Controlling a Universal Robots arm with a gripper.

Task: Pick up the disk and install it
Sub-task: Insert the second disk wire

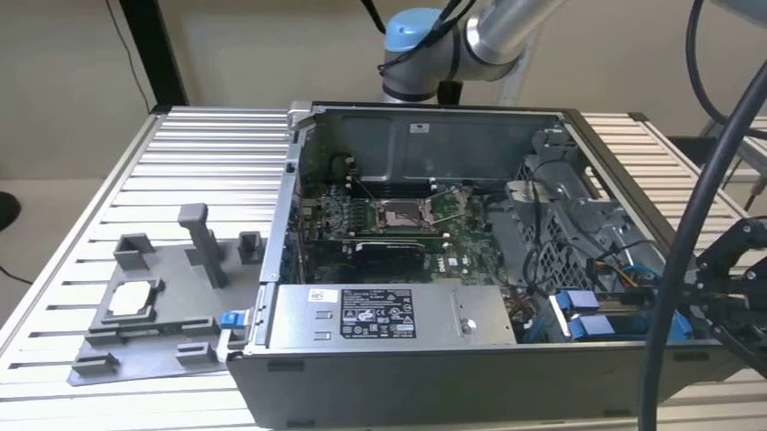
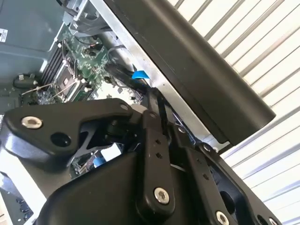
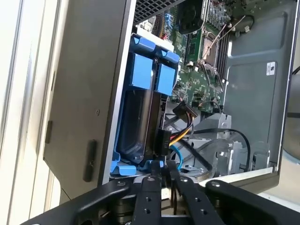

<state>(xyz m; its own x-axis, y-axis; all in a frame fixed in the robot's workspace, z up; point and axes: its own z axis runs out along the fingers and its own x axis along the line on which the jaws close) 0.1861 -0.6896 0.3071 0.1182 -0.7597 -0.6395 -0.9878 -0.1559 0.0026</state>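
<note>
In the first wrist view the gripper (image 3: 164,168) sat low over the corner of the open computer case (image 1: 480,382) that lay near and on the exterior view's right. Its fingers (image 3: 150,197) were clenched together, the tips meeting just at the end of a blue bracket (image 3: 140,70). Whether they pinched anything there could not be told.

The disk (image 3: 137,117) stood on edge in the drive bay, framed by that bracket and just beside a second blue tab (image 3: 165,77). Its face was dark and shadowed, and its label was hidden. A black connector (image 3: 161,140) with orange and yellow wires (image 3: 180,136) crowded the bay right beside the fingertips.

In the exterior view a thick black cable (image 1: 677,269) hung in front of this corner and cut off part of it.

On the exterior view's left, on the slatted bench (image 1: 132,180), lay a grey fixture tray (image 1: 156,359) holding a small silver chip (image 1: 132,298).

Along the case's near edge ran a long grey box (image 1: 468,316) with a black-and-white label (image 1: 377,314), its print not legible. Farther in lay the green motherboard (image 1: 455,211) with its socket (image 1: 400,214). A small white sticker (image 1: 418,127) sat on the far wall.

Beyond the case rose the robot arm (image 1: 504,27), cut off at the frame's top.
</note>
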